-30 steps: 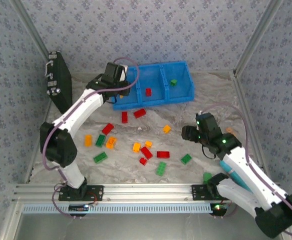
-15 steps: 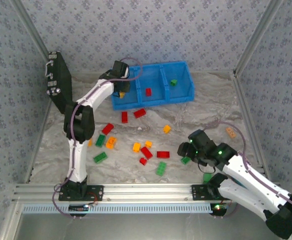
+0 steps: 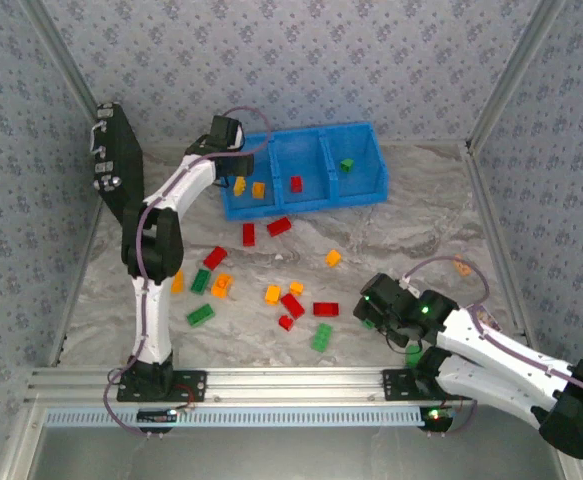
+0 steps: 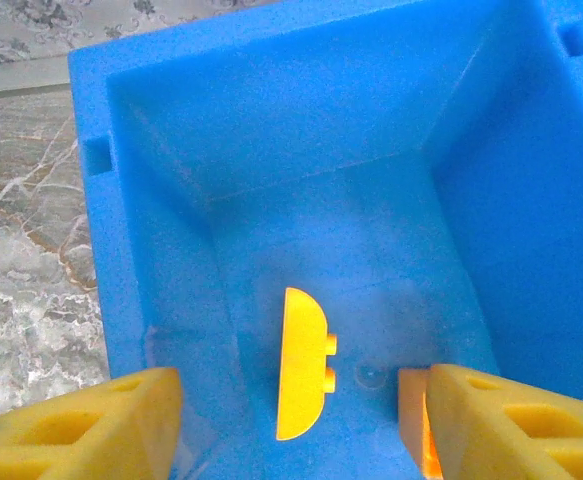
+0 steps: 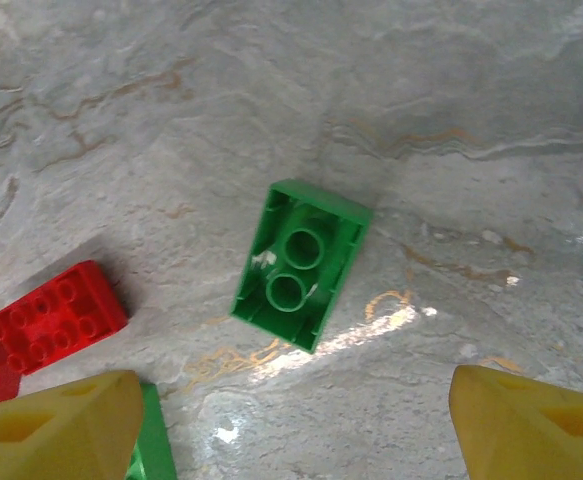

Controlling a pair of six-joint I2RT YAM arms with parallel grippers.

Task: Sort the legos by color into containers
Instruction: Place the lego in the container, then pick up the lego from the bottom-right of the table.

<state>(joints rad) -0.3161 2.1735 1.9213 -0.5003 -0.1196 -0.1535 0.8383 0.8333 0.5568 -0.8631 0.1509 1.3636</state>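
Two orange-yellow studded plastic bricks are recorded in the left compartment of the bright blue three-compartment plastic bin. One red brick lies in the middle compartment and one green brick in the right. The left end effector is held over the left compartment, its yellow fingers spread with nothing between them.

About fifteen loose bricks in the three colours are noted on the grey marbled desk, not yet sorted.

The right end effector is poised over an upturned green brick at the near right of the scatter. Its fingers are spread wide and the brick is not touched. The hollow underside with two round tubes faces up. A red neighbour brick lies near it on one side, apart from it.

Handling is judged as follows. The brick is light, rigid and not fragile, but its smooth, glossy walls are likely to slip under a skewed pinch. Hold is best taken across the two long side walls, at mid-length. The brick sits slightly askew to the fingers, so a small wrist turn is advised before closing. The right compartment is judged to be its destination.
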